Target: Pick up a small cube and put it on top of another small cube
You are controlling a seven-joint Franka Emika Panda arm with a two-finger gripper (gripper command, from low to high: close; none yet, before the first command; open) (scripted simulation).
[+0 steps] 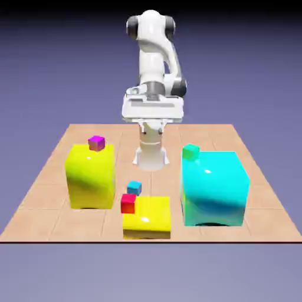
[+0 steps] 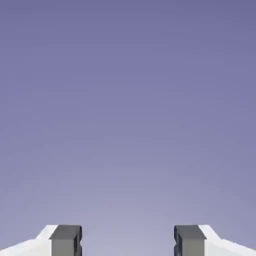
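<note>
The small cube [image 1: 134,187], tiny and blue, sits on the wooden table [image 1: 53,218] near the middle. A tiny red cube [image 1: 128,203] lies just in front of it, at the back left corner of a low yellow block [image 1: 147,217]. My gripper [image 1: 152,120] hangs high above the table's far side, well away from every cube. In the hand view the gripper [image 2: 127,241] is open: two grey fingertips [image 2: 65,240] stand wide apart with only the plain backdrop between them. No cube shows in that view.
A tall yellow block [image 1: 90,177] on the exterior view's left carries a tiny magenta cube [image 1: 96,143]. A huge cyan block [image 1: 213,189] on the right carries a tiny green cube [image 1: 190,151]. The robot's base [image 1: 151,154] stands behind the blue cube.
</note>
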